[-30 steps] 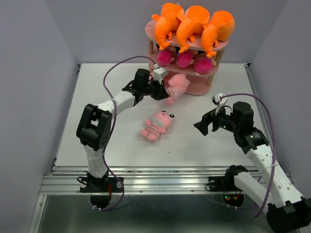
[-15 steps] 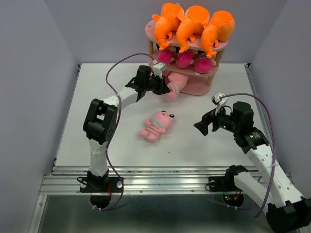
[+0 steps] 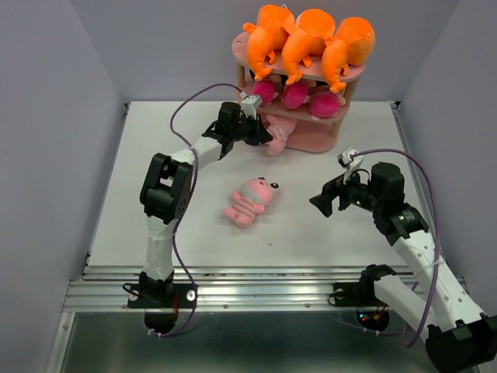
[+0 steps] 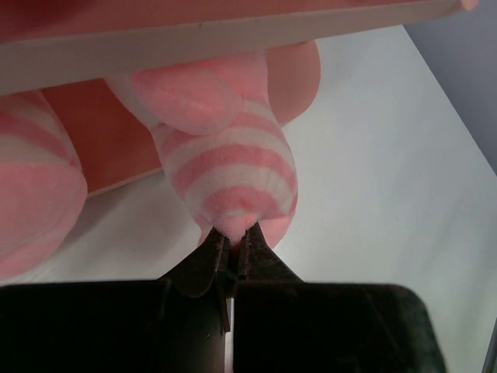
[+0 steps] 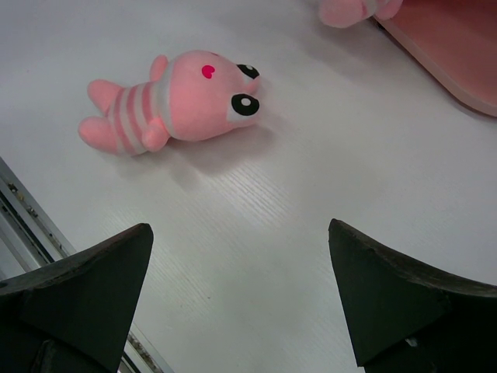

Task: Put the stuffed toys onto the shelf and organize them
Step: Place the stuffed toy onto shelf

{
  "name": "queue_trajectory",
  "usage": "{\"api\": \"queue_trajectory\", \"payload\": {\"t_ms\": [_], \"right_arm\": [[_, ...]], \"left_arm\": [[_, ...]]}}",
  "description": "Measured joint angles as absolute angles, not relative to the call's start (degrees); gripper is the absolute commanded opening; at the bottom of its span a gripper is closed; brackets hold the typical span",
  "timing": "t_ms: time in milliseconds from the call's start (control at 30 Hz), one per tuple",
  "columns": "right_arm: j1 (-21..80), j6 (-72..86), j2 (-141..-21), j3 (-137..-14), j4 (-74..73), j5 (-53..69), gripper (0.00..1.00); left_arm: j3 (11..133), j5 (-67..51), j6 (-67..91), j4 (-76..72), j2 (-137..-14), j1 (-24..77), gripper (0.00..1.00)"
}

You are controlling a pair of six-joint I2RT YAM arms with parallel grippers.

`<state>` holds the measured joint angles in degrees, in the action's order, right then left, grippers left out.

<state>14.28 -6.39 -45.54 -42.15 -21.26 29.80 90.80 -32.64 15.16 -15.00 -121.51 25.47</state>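
Pig [image 4: 233,167], pink and striped, is pinched by a fold of its plush at the very tip of the left hand [image 4: 233,242], whose jaws are almost together on it. It hangs at the mouth of the bottom tier of the shelf [image 3: 314,141], partly under the edge of the tier above and partly out over the worktop [image 3: 155,171].

To do this step well, I judge the hand should go in low and level, clear of the tier overhead, until the pig's weight sits fully on the bottom tier. It should let go only then, or the toy may roll back out. The grip is thin, so the move should be gentle. Set the pig to one side to leave room for the second pig [image 3: 250,200], which lies on its side on the worktop between the arms. The right hand [image 3: 324,203] hovers near that one, jaws wide apart and holding nothing. Dolls [image 3: 295,95] fill the middle tier and monsters [image 3: 307,39] the top.
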Motion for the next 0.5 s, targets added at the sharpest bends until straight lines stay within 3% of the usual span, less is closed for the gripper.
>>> {"api": "queue_trajectory", "payload": {"t_ms": [500], "right_arm": [[14.28,-6.66,-45.52,-42.15,-20.93,29.78,1.00]], "left_arm": [[96.09,-29.45,19.68,-18.17,-125.84,25.02,0.00]]}}
